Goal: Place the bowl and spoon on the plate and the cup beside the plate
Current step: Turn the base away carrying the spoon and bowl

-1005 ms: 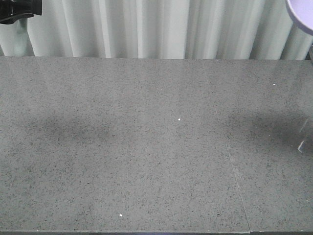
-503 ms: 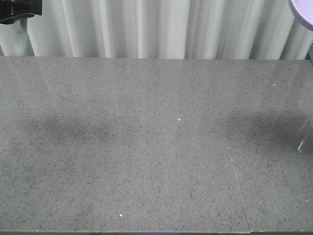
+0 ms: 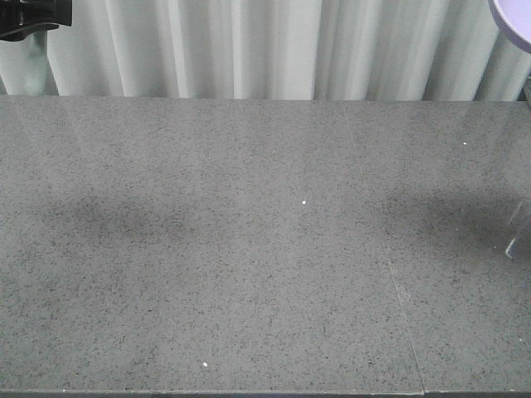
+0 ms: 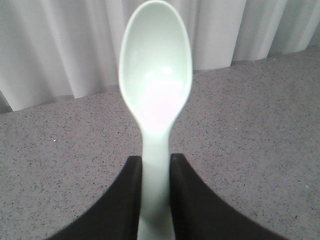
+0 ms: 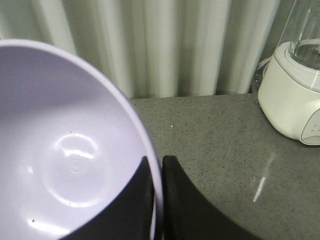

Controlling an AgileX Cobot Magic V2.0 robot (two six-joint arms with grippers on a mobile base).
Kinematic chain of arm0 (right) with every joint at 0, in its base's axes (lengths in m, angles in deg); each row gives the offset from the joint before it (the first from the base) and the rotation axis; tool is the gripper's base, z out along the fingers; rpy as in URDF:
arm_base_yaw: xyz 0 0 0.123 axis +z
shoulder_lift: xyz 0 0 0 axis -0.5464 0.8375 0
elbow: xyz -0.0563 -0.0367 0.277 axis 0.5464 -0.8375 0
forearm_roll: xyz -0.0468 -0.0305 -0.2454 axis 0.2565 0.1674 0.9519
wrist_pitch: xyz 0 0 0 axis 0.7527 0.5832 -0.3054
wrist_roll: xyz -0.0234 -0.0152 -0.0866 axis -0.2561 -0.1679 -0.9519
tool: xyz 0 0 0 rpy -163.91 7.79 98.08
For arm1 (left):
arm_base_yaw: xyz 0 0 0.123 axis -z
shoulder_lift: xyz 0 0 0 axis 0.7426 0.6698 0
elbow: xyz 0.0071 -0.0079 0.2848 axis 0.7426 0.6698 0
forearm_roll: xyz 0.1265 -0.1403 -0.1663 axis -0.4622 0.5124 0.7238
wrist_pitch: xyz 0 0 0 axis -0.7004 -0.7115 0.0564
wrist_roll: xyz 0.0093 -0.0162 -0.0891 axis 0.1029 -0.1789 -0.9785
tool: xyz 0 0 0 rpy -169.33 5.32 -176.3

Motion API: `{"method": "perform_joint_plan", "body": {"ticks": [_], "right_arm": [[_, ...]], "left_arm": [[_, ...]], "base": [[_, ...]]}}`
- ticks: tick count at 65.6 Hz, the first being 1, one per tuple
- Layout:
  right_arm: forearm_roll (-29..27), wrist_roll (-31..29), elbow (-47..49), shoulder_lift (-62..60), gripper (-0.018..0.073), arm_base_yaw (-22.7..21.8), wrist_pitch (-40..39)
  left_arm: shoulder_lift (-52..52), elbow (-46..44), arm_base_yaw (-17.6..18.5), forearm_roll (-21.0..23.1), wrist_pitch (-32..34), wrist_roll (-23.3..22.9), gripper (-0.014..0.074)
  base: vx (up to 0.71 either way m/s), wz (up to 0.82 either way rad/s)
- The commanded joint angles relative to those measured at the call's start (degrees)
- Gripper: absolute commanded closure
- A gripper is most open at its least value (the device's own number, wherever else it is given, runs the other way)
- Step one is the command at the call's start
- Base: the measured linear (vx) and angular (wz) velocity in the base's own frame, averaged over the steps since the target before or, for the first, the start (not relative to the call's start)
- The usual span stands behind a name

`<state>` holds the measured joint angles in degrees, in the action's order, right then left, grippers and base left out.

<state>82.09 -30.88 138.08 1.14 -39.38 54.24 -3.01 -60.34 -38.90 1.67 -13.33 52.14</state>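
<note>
**Grey stone-look worktop with curtain backdrop: spoon and bowl held aloft at either end**

Surface: a flat, grey speckled stone-look countertop [image 3: 249,274] fills the front view from edge to edge. Two soft dark shadows [image 3: 108,220] lie on it, one at the left and one at the right. A few tiny white specks [image 3: 304,201] dot the middle and the front. Right of centre, a thin straight seam [image 3: 390,265] runs from the back edge to the front edge.

Backdrop: a white pleated fabric curtain [image 3: 249,50] hangs along the whole back edge.

Far left, top corner of the front view: a black robot part [image 3: 25,21], cut off by the frame.

Left wrist view: the left gripper [image 4: 156,167] has its black fingers [image 4: 131,182] closed on the handle of a short pale mint-green plastic spoon [image 4: 156,75]. The spoon's hollow faces the camera, and it is held in the air above the countertop, before the curtain.

Right wrist view: the right gripper [image 5: 157,167] pinches the rim of a small round lavender-purple plastic bowl [image 5: 65,150], one finger inside and one outside. The bowl is raised clear of the surface. Its edge shows in the top right corner of the front view.

Far right, at the back of the countertop: a cream-white rounded plastic appliance [image 5: 292,95] with a clear jar on top.
</note>
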Motion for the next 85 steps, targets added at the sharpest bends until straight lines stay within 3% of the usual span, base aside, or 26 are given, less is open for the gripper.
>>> {"method": "perform_joint_plan", "body": {"ticks": [1, 49, 85], "right_arm": [[-0.07, -0.41, 1.60, -1.23, 0.0566, -0.13, -4.13], [-0.07, -0.35, 1.60, -1.23, 0.0566, -0.13, -4.14], [-0.07, -0.35, 1.60, -1.23, 0.0566, -0.13, -4.14]], "left_arm": [[-1.67, -1.39, 0.36, 0.45, 3.84, -0.02, 0.0603], [-1.67, -1.39, 0.36, 0.45, 3.84, -0.02, 0.0603], [-1.67, -1.39, 0.36, 0.45, 3.84, -0.02, 0.0603]], "base": [[0.00, 0.00], [-0.01, -0.05], [-0.04, -0.39]]}}
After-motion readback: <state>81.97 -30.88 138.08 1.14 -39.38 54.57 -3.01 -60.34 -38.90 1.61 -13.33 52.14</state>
